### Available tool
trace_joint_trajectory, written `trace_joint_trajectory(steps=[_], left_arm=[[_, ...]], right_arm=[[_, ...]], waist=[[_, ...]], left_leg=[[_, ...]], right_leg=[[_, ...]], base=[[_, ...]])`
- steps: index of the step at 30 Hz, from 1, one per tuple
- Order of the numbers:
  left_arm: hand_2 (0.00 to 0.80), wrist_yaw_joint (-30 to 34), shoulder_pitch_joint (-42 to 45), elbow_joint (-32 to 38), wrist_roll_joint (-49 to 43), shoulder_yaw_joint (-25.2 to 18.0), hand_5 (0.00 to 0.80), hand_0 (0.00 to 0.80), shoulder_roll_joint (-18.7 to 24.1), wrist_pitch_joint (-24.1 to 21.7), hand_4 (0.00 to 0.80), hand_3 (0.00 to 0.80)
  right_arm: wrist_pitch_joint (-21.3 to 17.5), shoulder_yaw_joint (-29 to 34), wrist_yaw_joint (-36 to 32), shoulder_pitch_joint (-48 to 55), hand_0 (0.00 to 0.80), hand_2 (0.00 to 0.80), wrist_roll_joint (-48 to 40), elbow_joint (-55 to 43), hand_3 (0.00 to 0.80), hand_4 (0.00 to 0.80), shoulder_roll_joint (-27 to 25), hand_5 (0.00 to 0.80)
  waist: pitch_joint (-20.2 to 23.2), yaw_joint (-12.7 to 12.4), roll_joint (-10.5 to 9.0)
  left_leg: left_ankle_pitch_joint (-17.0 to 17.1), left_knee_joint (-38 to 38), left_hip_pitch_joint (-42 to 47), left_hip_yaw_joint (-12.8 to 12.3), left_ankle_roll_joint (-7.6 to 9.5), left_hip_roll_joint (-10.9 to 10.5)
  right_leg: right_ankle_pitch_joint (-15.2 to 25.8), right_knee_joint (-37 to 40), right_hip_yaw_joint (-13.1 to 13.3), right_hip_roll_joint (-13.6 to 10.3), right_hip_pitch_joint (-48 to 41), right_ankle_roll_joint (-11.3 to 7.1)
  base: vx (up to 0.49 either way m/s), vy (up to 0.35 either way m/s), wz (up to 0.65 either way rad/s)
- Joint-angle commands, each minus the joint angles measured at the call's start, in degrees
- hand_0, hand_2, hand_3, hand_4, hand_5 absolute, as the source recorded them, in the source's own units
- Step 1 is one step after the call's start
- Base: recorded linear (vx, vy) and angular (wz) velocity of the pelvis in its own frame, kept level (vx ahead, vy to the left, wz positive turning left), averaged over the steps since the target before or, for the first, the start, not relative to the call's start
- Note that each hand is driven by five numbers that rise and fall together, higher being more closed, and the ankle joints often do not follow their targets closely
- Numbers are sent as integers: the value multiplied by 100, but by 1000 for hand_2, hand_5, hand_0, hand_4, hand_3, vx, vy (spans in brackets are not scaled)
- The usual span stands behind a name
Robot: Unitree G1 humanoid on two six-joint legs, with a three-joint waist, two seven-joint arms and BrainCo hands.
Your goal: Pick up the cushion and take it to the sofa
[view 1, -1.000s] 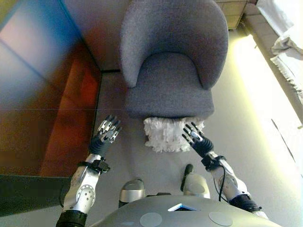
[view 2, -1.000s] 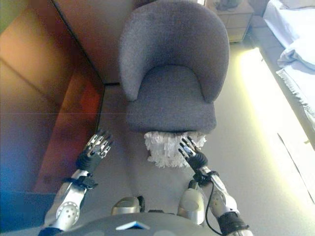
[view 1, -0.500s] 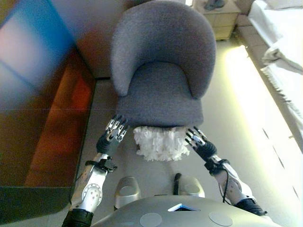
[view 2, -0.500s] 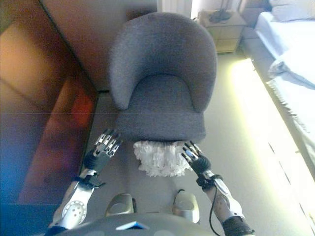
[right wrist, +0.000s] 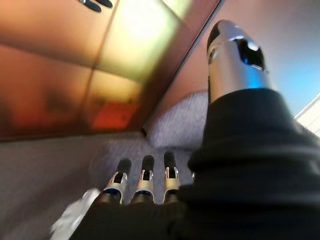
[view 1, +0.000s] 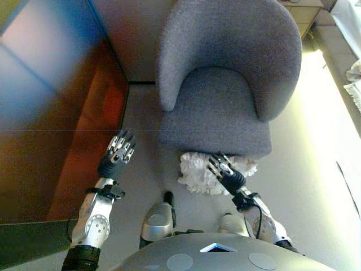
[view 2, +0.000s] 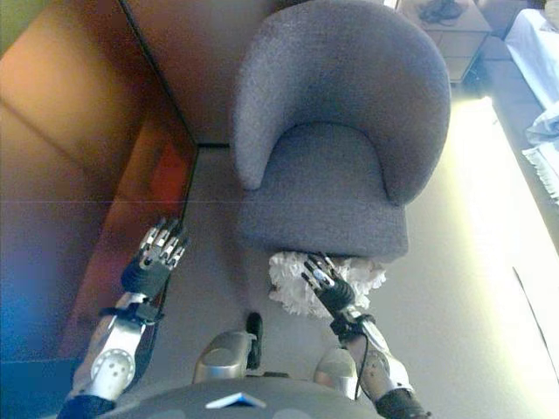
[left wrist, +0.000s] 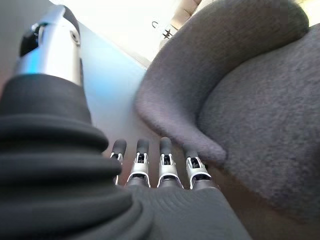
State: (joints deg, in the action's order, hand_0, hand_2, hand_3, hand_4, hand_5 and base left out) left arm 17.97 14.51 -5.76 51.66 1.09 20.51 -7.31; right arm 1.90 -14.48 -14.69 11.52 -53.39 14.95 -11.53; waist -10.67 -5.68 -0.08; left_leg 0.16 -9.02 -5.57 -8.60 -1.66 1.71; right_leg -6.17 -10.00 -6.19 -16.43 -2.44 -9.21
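A white fluffy cushion (view 1: 194,174) lies on the floor against the front of the grey armchair (view 1: 220,107). My right hand (view 1: 226,175) is open, fingers straight, over the cushion's right part and pointing at the chair. Its wrist view shows the fingers (right wrist: 144,183) with a bit of the white cushion (right wrist: 74,218) beside them. My left hand (view 1: 115,159) is open and empty above the floor, well to the left of the cushion. Its wrist view shows straight fingers (left wrist: 165,166) and the chair (left wrist: 250,100) beyond.
A glossy red-brown wooden panel (view 1: 51,113) runs along the left, close to my left hand. A nightstand (view 2: 454,26) stands behind the chair at the upper right. White bedding (view 2: 546,144) lies at the right edge, with pale floor (view 1: 316,169) between it and the chair.
The camera has shifted. My right hand now lies over the cushion rather than at its right edge. My left hand has drawn away to the left of the cushion.
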Motion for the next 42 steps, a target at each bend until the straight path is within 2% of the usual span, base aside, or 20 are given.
trace_joint_trajectory(steps=[1, 3, 5, 7, 8, 11, 12, 14, 17, 23, 28, 31, 32, 33, 34, 35, 36, 37, 39, 42], left_arm=[[0, 141, 14, 482, -370, -45, 0, 0, 222, -6, 0, 0], [0, 166, 49, 481, -467, -3, 0, 0, 238, 0, 0, 0], [0, 79, 88, 455, -479, 14, 0, 0, 272, -63, 0, 0], [0, 27, 105, 465, -406, -20, 0, 0, 303, -137, 0, 0], [0, -56, 99, 451, -378, -11, 0, 0, 343, -223, 0, 0], [0, -254, -185, 250, -444, 68, 0, 0, 427, -504, 0, 0], [0, -271, -315, 263, -368, 74, 0, 0, 428, -507, 0, 0], [0, -353, -369, 217, -524, 64, 0, 0, 367, -516, 0, 0], [0, -456, -309, 246, -486, 157, 0, 0, 280, -452, 0, 0], [0, -317, -124, 145, -386, 165, 0, 0, 23, -377, 0, 0], [0, -422, -186, -38, -676, 374, 0, 0, -62, -489, 0, 0], [0, -549, -300, -129, -612, 421, 0, 0, -95, -302, 0, 0], [0, -467, -353, -162, -450, 418, 0, 0, -109, -185, 0, 0], [0, -182, -433, -192, 128, 421, 0, 0, -172, 137, 0, 0], [0, 317, -473, -253, 911, 359, 0, 0, -316, 581, 0, 0], [0, 610, -484, -279, 1300, 317, 0, 0, -423, 843, 0, 0], [0, 1090, -481, -373, 1858, 263, 0, 0, -575, 1164, 0, 0], [0, 1415, -469, -465, 2219, 230, 0, 0, -706, 1378, 0, 0], [0, 1758, -429, -557, 2757, 210, 0, 0, -959, 1577, 0, 0], [0, 1725, -324, -501, 2573, 215, 0, 0, -1129, 1309, 0, 0]], right_arm=[[-380, 111, 135, -193, 0, 0, -89, -303, 0, 0, 80, 0], [-369, 185, 160, -50, 0, 0, 21, -295, 0, 0, 162, 0], [-257, 161, 151, 27, 0, 0, 100, -369, 0, 0, 139, 0], [-199, 144, 32, 64, 0, 0, 145, -430, 0, 0, 63, 0], [-202, 129, -30, 54, 0, 0, 155, -438, 0, 0, 7, 0], [-243, 71, 21, -347, 0, 0, 165, -347, 0, 0, -90, 0], [-292, 68, 33, -581, 0, 0, 281, -235, 0, 0, -90, 0], [-267, 123, -7, -753, 0, 0, 396, -76, 0, 0, -69, 0], [-137, 133, 137, -758, 0, 0, 279, -198, 0, 0, -92, 0], [-369, 233, 316, -695, 0, 0, 283, -186, 0, 0, -176, 0], [-553, 229, 653, -724, 0, 0, 694, -154, 0, 0, -253, 0], [-614, 321, 848, -746, 0, 0, 656, -127, 0, 0, -256, 0], [-594, 369, 847, -749, 0, 0, 519, -123, 0, 0, -251, 0], [-397, 468, 637, -749, 0, 0, -294, -138, 0, 0, -207, 0], [44, 660, 5, -734, 0, 0, -1427, -145, 0, 0, -32, 0], [292, 758, -357, -713, 0, 0, -1985, -149, 0, 0, 101, 0], [729, 905, -924, -719, 0, 0, -2809, -102, 0, 0, 267, 0], [966, 1018, -1391, -721, 0, 0, -3198, -13, 0, 0, 436, 0], [1250, 1156, -1814, -740, 0, 0, -3623, 18, 0, 0, 690, 0], [1106, 1182, -1777, -747, 0, 0, -3361, -59, 0, 0, 892, 0]], waist=[[293, 37, -102], [281, 115, -47], [181, 209, -7], [92, 296, 15], [32, 370, 9], [-148, 505, -115], [-219, 507, -166], [-196, 464, -208], [-32, 429, -304], [213, 393, -255], [336, 464, -136], [401, 512, -83], [412, 523, -74], [419, 540, -58], [402, 545, -40], [403, 542, -32], [417, 536, -25], [432, 525, -14], [486, 502, 9], [518, 426, 2]], left_leg=[[-47, -112, -639, 307, 207, -40], [-246, -182, -462, 252, 388, -188], [-397, -242, -221, 81, 413, -198], [-400, -198, -55, -5, 311, -116], [-411, -154, 31, -18, 247, -74], [-590, -214, 82, -69, 137, 30], [-694, -326, 80, -81, 93, 132], [-704, -401, 92, -36, 23, 291], [-631, -336, 297, 148, -106, 414], [-376, -236, 497, -93, -321, 730], [-235, 273, 715, -277, -405, 748], [-202, 575, 873, -334, -394, 673], [-199, 605, 899, -339, -389, 654], [-196, 644, 943, -355, -381, 634], [-218, 652, 1008, -350, -362, 611], [-231, 661, 1033, -350, -349, 600], [-256, 660, 1066, -365, -332, 593], [-288, 648, 1085, -372, -321, 589], [-309, 650, 1087, -371, -313, 580], [-408, 595, 1156, -356, -290, 545]], right_leg=[[1110, -918, -112, -450, -486, 41], [1580, -1933, 38, -647, 57, 65], [1628, -2210, 20, -764, 579, 149], [1447, -1597, -98, -588, 841, 196], [1378, -1079, -91, -417, 978, 185], [1481, -6, 4, -179, 1285, -21], [1550, 74, -18, -188, 1384, -86], [1372, 102, -83, -165, 1193, -112], [1136, 288, -220, -35, 747, -126], [792, 484, -733, 211, 274, 53], [787, 673, -855, 280, 180, 92], [833, 806, -852, 319, 144, 69], [846, 825, -855, 321, 134, 64], [864, 842, -878, 315, 110, 54], [864, 852, -909, 300, 45, 41], [861, 865, -934, 291, 10, 36], [853, 877, -967, 281, -34, 28], [845, 880, -994, 265, -64, 12], [858, 902, -1027, 238, -88, -21], [862, 948, -1107, 198, -201, -69]], base=[[194, 216, -5], [229, 283, -6], [208, 170, -12], [159, -53, -40], [125, -149, -51], [39, -238, -36], [-12, -203, -10], [63, -191, 14], [207, -203, 38], [118, -113, 28], [17, 24, 10], [25, 39, 2], [33, 31, 0], [57, 32, -1], [66, 27, 1], [73, 13, 7], [64, 5, 11], [67, 9, 8], [79, 14, 10], [78, -2, 9]])
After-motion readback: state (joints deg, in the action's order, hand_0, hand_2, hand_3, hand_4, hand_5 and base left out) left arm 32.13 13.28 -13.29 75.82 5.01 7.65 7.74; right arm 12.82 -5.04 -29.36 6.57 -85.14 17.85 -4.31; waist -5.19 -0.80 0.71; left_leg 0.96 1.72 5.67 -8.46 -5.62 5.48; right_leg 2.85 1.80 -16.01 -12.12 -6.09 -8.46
